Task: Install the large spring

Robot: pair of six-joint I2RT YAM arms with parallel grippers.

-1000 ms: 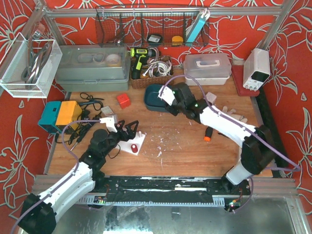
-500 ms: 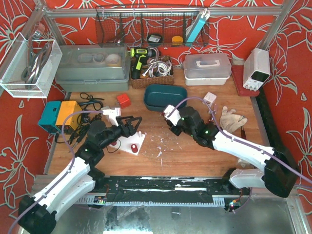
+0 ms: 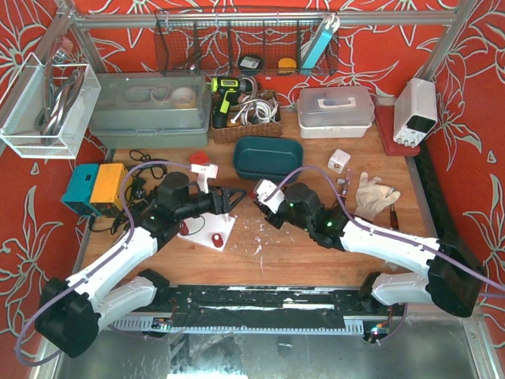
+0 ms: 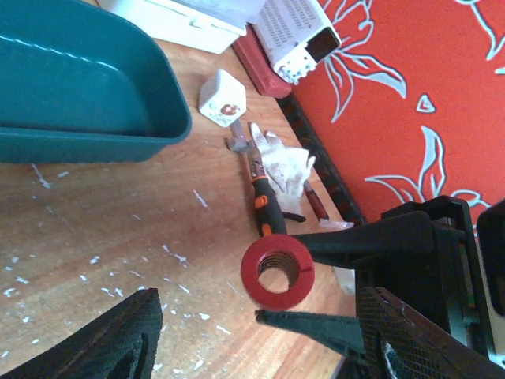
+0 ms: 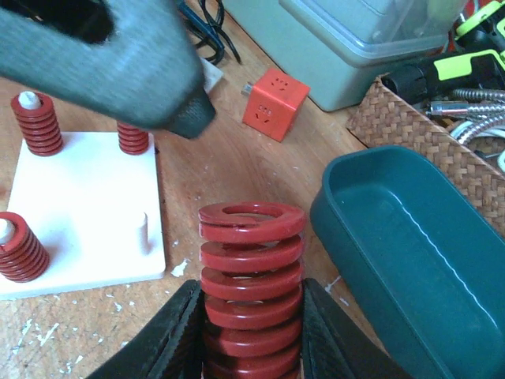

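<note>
The large red spring (image 5: 252, 260) sticks out roughly level from between the fingers of my right gripper (image 5: 252, 294), which is shut on the coils at its near end. In the top view the right gripper (image 3: 261, 194) hovers just right of the white base plate (image 3: 223, 229). The plate (image 5: 87, 197) carries three small red springs on posts and one bare post (image 5: 143, 230). My left gripper (image 3: 234, 198) is open, close to the spring's end and facing it. In the left wrist view the spring (image 4: 278, 272) shows end-on as a red ring between my wide-spread left fingers (image 4: 95, 347).
A teal bin (image 3: 268, 158) lies just behind both grippers. A red cube (image 5: 274, 99), a white cube (image 3: 339, 161), a glove (image 3: 375, 192) and an orange-and-black-handled hammer (image 4: 268, 201) lie on the wooden table. A blue-and-orange box (image 3: 99, 185) with cables sits at the left.
My right gripper has carried the large spring from over the teal bin forward to beside the plate. My left gripper has risen and swung right to face the spring.
</note>
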